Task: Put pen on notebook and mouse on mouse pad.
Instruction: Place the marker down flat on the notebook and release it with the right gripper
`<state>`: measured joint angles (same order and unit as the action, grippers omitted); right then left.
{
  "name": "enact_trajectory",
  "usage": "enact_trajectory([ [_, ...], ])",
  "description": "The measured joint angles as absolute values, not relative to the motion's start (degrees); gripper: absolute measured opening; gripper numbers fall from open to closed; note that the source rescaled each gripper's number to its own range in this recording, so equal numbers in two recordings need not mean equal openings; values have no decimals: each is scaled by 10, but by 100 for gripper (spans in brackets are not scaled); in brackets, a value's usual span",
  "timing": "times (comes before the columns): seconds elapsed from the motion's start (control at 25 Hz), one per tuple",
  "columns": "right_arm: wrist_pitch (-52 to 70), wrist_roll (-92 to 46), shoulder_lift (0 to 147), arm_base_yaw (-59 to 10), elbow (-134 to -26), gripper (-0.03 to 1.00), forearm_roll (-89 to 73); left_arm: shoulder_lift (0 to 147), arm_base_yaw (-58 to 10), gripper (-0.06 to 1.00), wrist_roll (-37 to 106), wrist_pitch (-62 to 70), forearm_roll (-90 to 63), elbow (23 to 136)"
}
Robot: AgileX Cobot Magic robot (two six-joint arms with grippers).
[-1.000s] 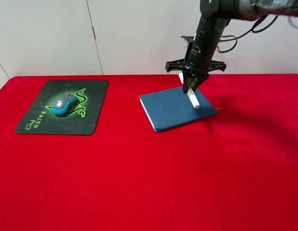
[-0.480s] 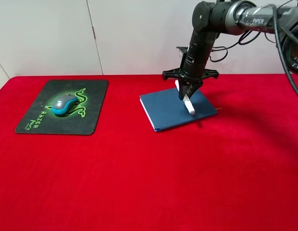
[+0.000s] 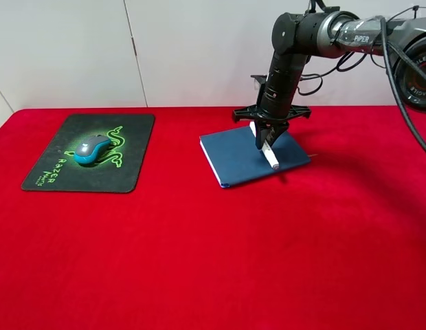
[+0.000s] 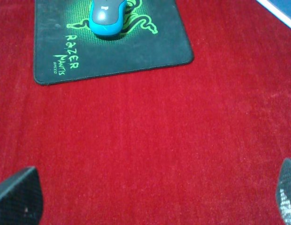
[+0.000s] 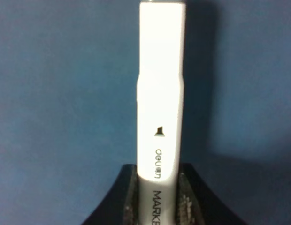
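Pinching the white marker pen (image 3: 268,148) between its two fingers, the right gripper (image 3: 269,137) hangs directly over the dark blue notebook (image 3: 244,157).

The pen slants down out of the claw, its lower end at or just above the cover near the notebook's front edge; contact cannot be told. In the right wrist view the pen (image 5: 160,103) runs straight out from the black fingers (image 5: 187,201) with the blue notebook (image 5: 65,93) filling everything behind it. Well off to that claw's left, the grey-and-blue mouse (image 3: 91,149) rests on the black Razer mouse pad (image 3: 55,172). The left gripper (image 4: 150,201) stands spread wide above bare red tablecloth (image 4: 150,140), the mouse pad (image 4: 136,51) and mouse (image 4: 108,18) lying ahead of it.
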<state>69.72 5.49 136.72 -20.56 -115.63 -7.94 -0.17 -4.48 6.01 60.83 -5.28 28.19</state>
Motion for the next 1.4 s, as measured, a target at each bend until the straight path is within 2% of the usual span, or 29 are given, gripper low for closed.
enact_trajectory([
  [0.96,665,46,1369,-206,-1156,1,-77,-2,-45,100,60,608,-53,282],
  [1.04,665,45,1369,-206,-1156,14,-77,-2,-45,100,60,608,-53,282],
  [1.12,665,44,1369,-206,-1156,36,-77,-2,-45,100,60,608,-53,282],
  [1.2,663,44,1369,-206,-1156,67,-75,-2,-45,100,60,608,-53,282],
  [1.28,663,43,1369,-206,-1156,88,-72,-2,-45,100,60,608,-53,282],
  [1.4,662,40,1369,-206,-1156,97,-61,-2,-45,100,60,608,-53,282],
])
